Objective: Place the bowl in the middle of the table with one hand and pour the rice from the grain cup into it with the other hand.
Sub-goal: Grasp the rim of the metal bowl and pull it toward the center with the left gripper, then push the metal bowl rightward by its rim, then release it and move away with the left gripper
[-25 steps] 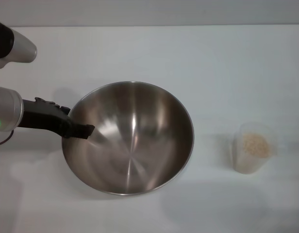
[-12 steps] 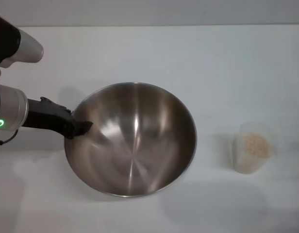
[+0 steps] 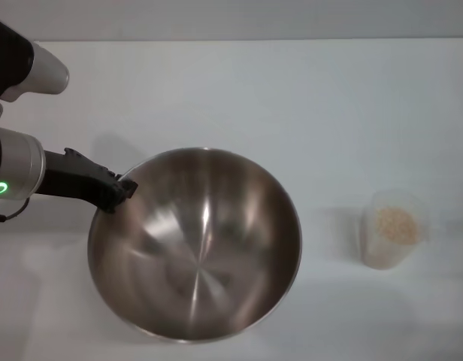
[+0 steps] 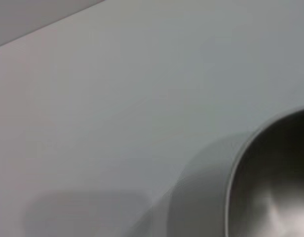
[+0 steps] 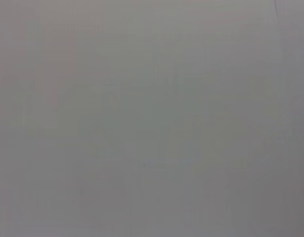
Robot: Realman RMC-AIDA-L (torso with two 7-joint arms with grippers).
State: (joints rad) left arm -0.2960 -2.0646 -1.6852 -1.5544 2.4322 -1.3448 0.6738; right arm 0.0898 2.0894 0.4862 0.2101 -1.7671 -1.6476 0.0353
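The bowl (image 3: 194, 244), a large stainless-steel mixing bowl, sits left of the middle of the white table (image 3: 329, 98), near its front edge. My left gripper (image 3: 120, 189) reaches in from the left and its tip is at the bowl's upper-left rim. The bowl's rim also shows in the left wrist view (image 4: 270, 173). The grain cup (image 3: 393, 229), small and translucent, stands upright to the right with the rice (image 3: 395, 222) inside. My right gripper is out of view; the right wrist view shows only a plain grey surface.
My left arm's white and black links (image 3: 21, 68) lie over the table's far left. The table's back edge (image 3: 254, 39) runs across the top of the head view.
The bowl has shifted toward the front edge of the table and looks larger. My left gripper's tip, earlier reaching over the rim into the bowl, now lies just at the rim.
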